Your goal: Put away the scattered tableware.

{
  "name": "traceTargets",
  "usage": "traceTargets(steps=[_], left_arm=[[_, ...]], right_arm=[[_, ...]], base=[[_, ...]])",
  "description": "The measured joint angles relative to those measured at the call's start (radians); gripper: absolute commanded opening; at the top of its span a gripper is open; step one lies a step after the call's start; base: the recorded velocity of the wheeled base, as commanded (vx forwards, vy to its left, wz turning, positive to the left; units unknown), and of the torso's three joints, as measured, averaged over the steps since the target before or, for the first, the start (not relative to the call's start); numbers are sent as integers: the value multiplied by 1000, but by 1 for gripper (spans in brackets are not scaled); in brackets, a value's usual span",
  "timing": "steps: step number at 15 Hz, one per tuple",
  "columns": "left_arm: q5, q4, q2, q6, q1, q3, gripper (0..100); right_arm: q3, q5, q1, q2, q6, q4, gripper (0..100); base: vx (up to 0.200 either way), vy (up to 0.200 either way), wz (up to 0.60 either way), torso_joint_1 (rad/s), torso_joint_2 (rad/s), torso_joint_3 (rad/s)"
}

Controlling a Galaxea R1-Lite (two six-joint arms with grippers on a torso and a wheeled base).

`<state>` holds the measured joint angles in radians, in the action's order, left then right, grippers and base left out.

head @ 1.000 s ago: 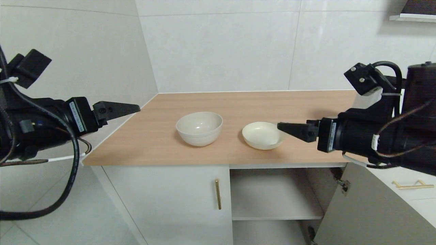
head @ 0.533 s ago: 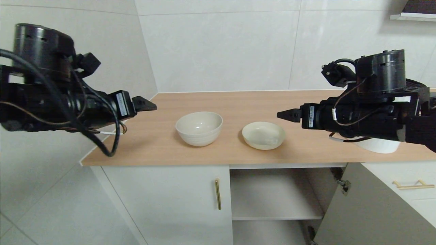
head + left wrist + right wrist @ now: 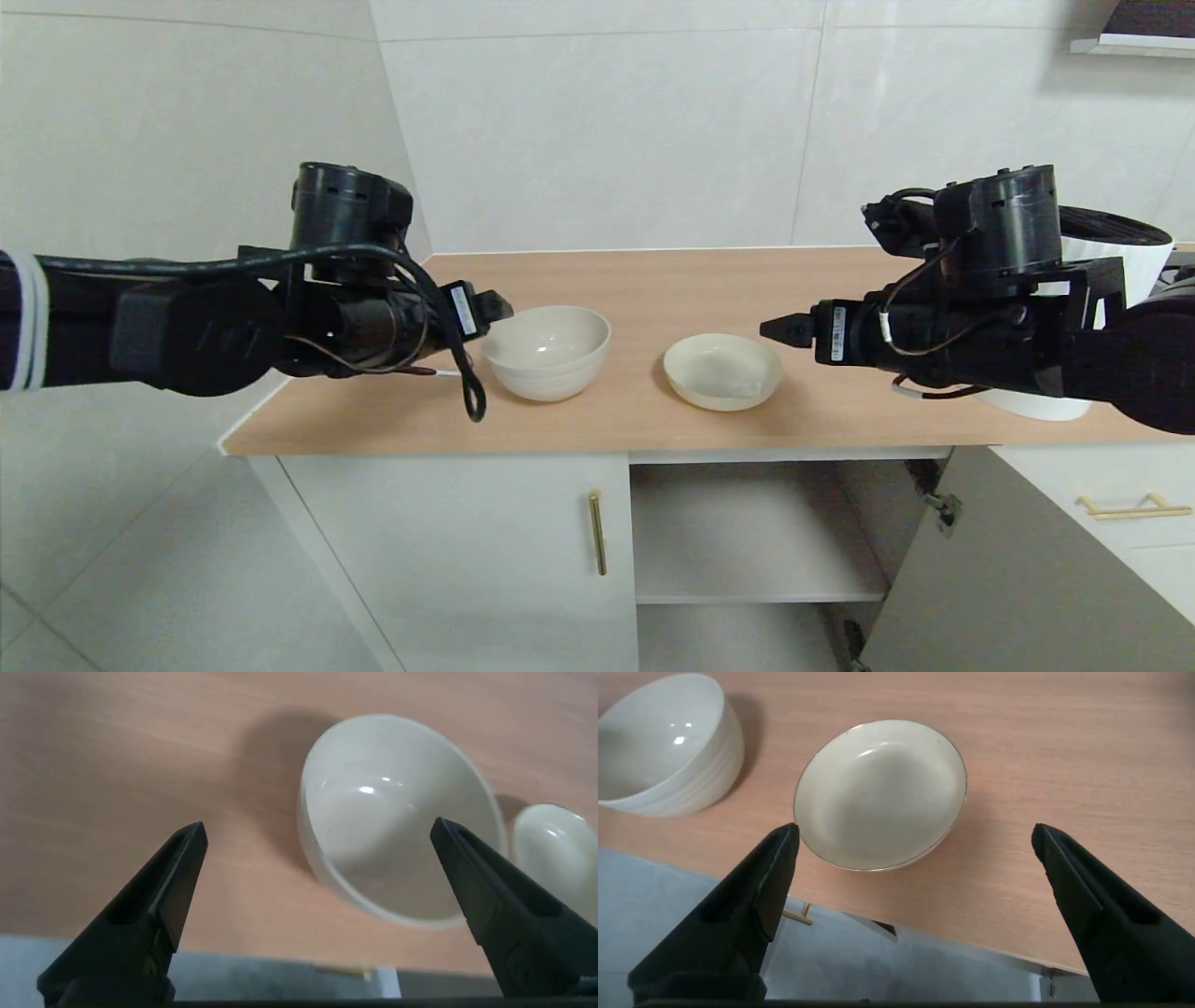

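Now the left gripper (image 3: 498, 306) hangs wide open and empty at the deep bowl (image 3: 546, 353) on the counter (image 3: 653, 280), the right gripper (image 3: 775, 329) likewise at the shallow bowl (image 3: 724, 371): approach stage, I reckon, rim grasps next.

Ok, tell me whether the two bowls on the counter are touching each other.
Apart. The head view shows a strip of bare counter between the deeper bowl and the shallow bowl; the right wrist view shows the same gap.

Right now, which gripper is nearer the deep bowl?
Left. The left gripper is at the rim of the deep bowl; the right gripper is farther off, with the shallow bowl lying between.
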<state>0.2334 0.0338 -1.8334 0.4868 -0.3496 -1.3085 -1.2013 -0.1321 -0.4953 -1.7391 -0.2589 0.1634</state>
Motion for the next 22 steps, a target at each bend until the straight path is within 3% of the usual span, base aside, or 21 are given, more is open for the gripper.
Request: traceTargets(steps=[4, 7, 8, 19, 22], left_arm=[[11, 41, -78, 4, -1, 1, 100], [10, 42, -102, 29, -2, -1, 100], [10, 41, -105, 30, -2, -2, 0], [7, 41, -42, 28, -8, 31, 0], [-4, 41, 6, -14, -13, 81, 0]], right_arm=[[0, 0, 0, -1, 0, 2, 100], [0, 0, 1, 1, -2, 2, 100], [0, 0, 1, 1, -2, 2, 100], [-5, -1, 5, -13, 0, 2, 100], [-28, -23, 19, -66, -1, 1, 100]], base=[[0, 0, 0, 0, 0, 0], [0, 0, 0, 0, 0, 0], [0, 0, 0, 0, 0, 0], [0, 0, 0, 0, 0, 0], [0, 0, 0, 0, 0, 0]])
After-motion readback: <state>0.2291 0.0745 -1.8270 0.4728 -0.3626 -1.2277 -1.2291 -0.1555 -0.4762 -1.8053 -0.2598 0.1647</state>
